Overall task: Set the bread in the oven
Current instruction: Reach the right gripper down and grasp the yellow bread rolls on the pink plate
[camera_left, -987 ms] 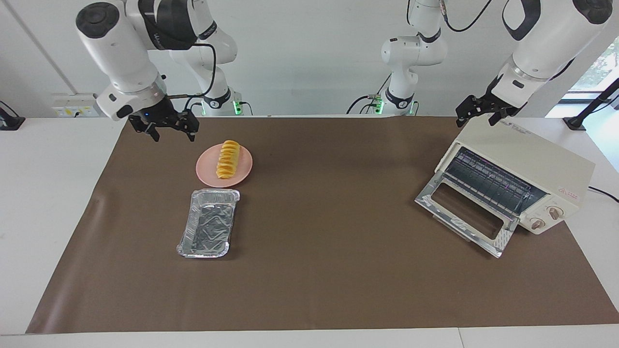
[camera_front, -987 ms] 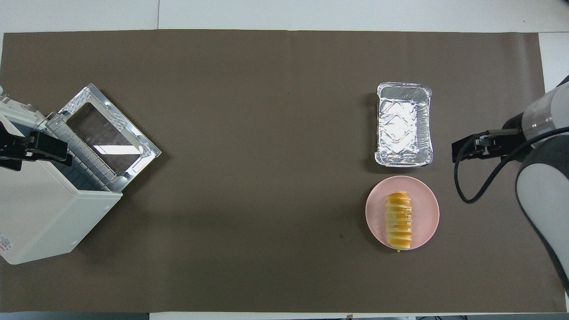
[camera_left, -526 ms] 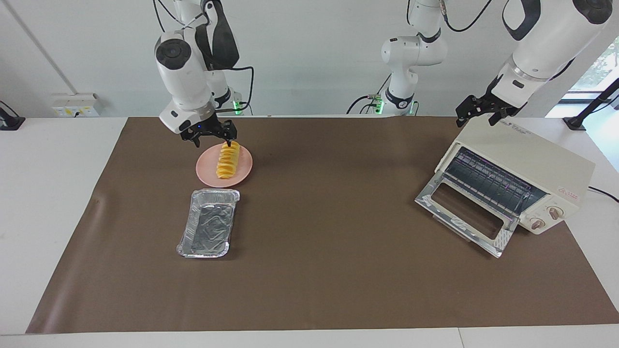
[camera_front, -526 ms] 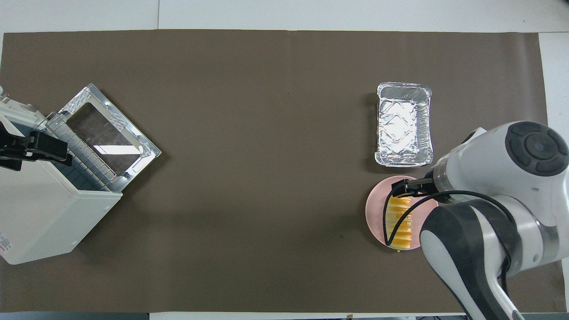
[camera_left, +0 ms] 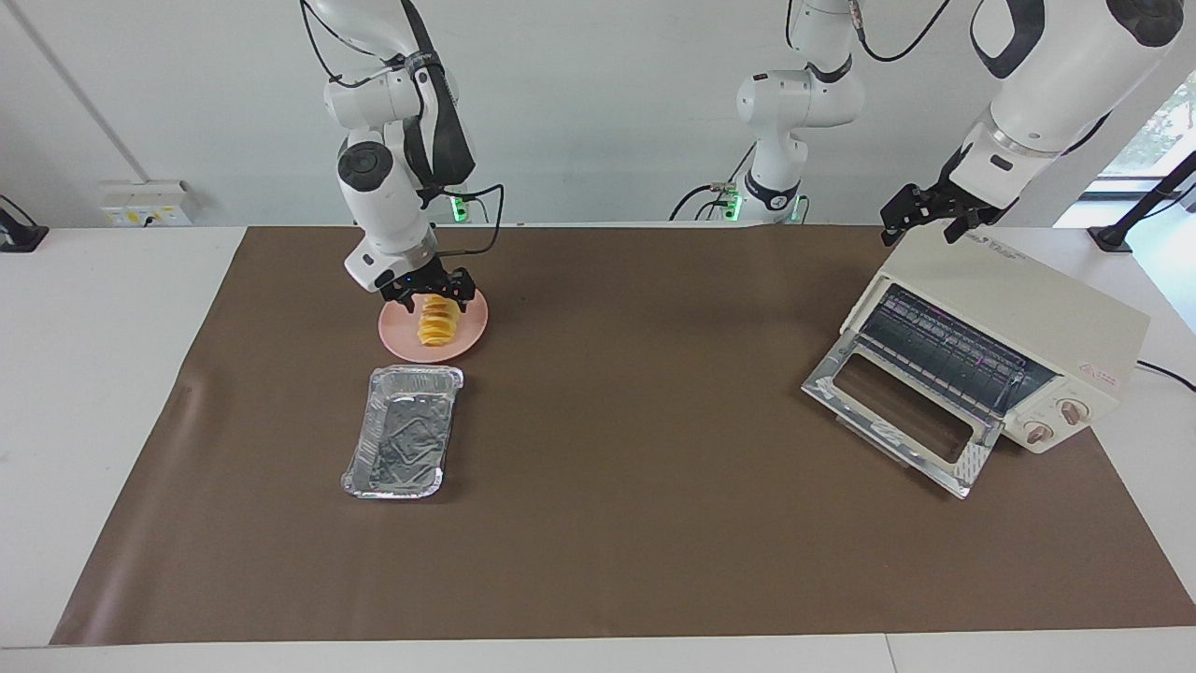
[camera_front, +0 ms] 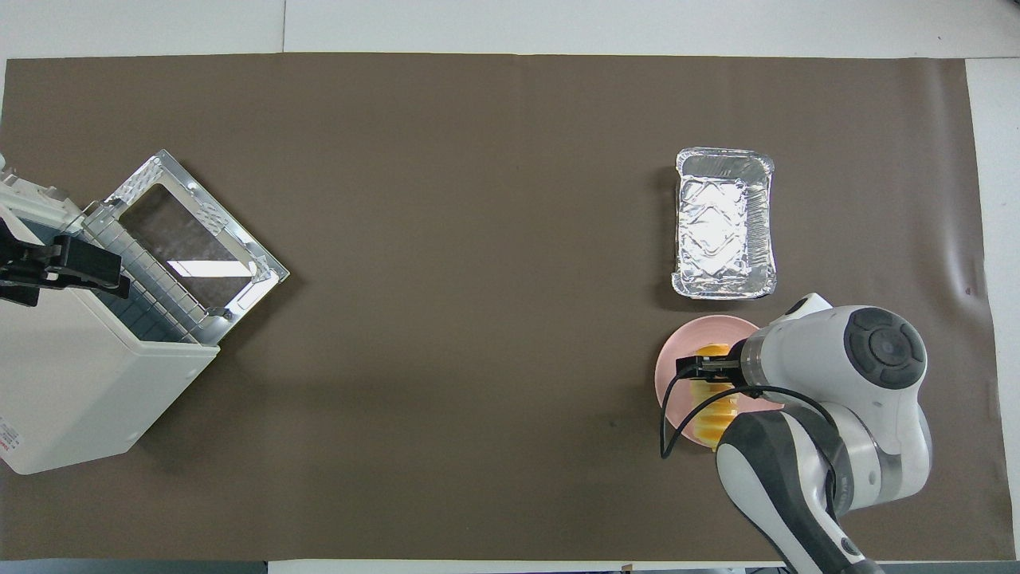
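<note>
Right claw (camera_left: 433, 305): fingers apart, straddling the bread (camera_left: 436, 325) on the pink plate (camera_left: 470, 338).
Left claw (camera_left: 928, 218): waits over the oven (camera_left: 1028, 318); fingers apart.
Risk: an off-centre squeeze could tip the roll or drag the plate.

Light is bright, even and diffuse from above, both views sharp throughout. Shadows are soft: a faint one lies on the pink plate under the right gripper's fingers (camera_left: 407, 304). Mild glare shows on the foil tray (camera_left: 400, 443) and the oven (camera_left: 981, 360) door.
</note>
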